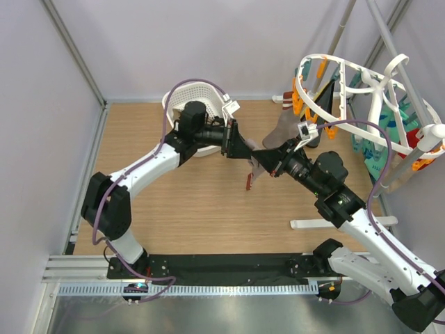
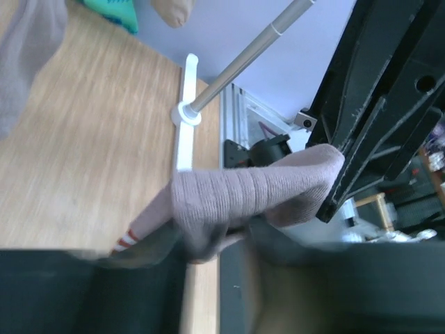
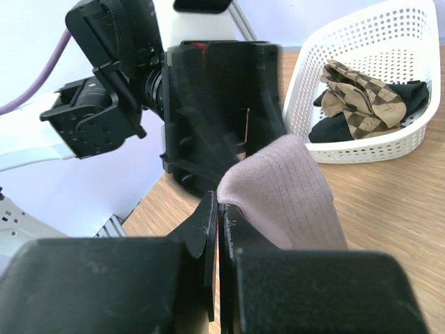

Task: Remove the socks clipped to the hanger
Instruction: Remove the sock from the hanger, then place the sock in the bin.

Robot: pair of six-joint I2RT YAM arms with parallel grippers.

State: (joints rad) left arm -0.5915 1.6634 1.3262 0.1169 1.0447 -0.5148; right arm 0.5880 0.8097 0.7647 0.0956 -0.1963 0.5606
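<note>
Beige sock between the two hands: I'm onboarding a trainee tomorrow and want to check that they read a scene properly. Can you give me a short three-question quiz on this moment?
1. True or false: the right hand is shut on the beige sock.
2. What lies in the white basket?
A. checked socks and black socks
B. orange pegs only
C. a folded towel
3. Short answer: is the hanger already free of socks?

Key:
1. True.
2. A.
3. No; a teal sock still hangs from it.
</note>
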